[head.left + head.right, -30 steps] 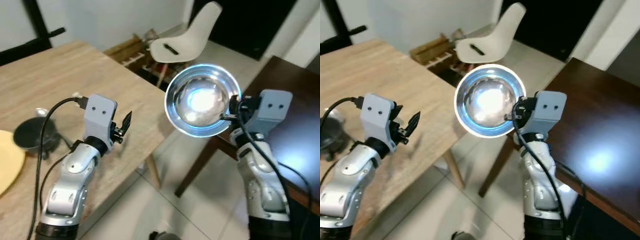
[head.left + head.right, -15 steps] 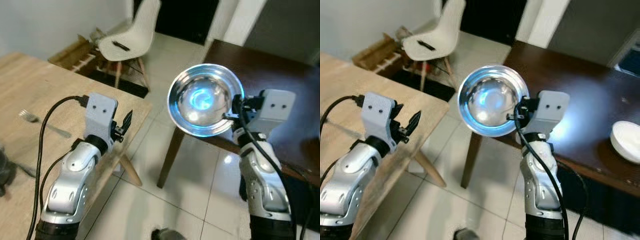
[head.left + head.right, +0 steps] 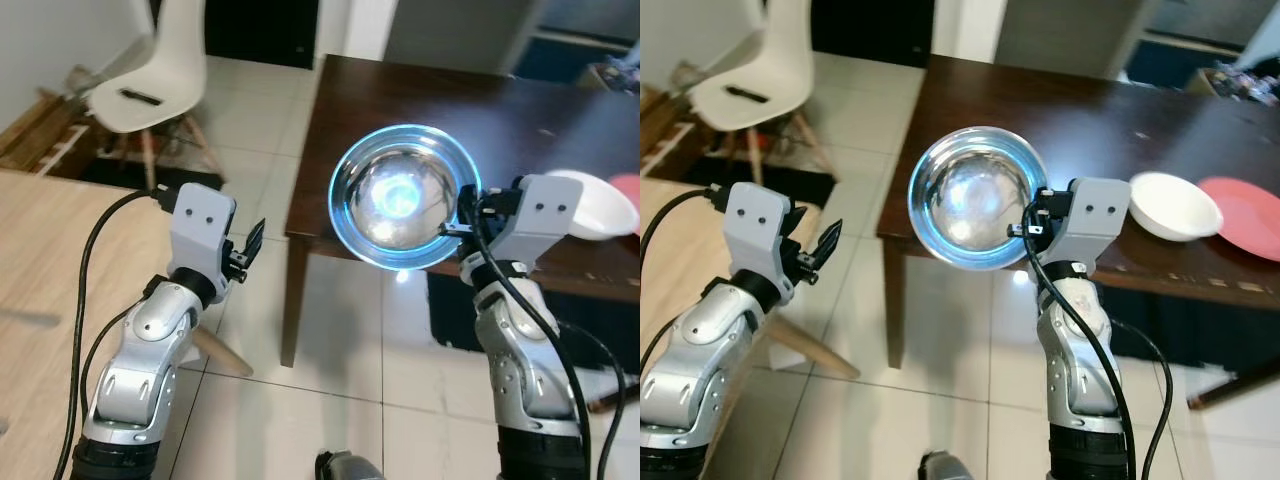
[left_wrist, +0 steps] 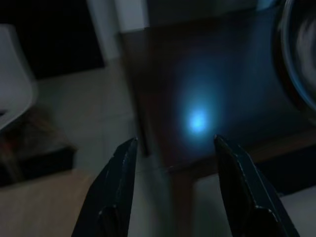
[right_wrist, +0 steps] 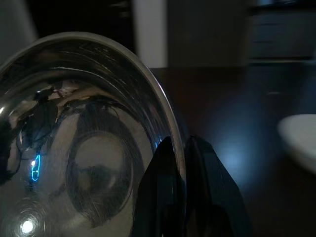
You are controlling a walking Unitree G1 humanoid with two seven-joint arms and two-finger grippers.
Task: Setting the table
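Your right gripper [image 5: 178, 163] is pinching the rim of the steel bowl [image 3: 975, 197], held up in the air off the near corner of the dark table [image 3: 1080, 110]. A white bowl [image 3: 1174, 205] and pink plate [image 3: 1245, 217] sit further along it. Left gripper [image 4: 173, 185] is spread wide, empty, by the wooden table [image 3: 40, 280]; white chair [image 3: 750, 80] behind.

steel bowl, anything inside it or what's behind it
The steel bowl, pinched at its rim by the right pincer, holds nothing but reflections. Behind it is the dark table; the bowl covers part of the table's near edge.
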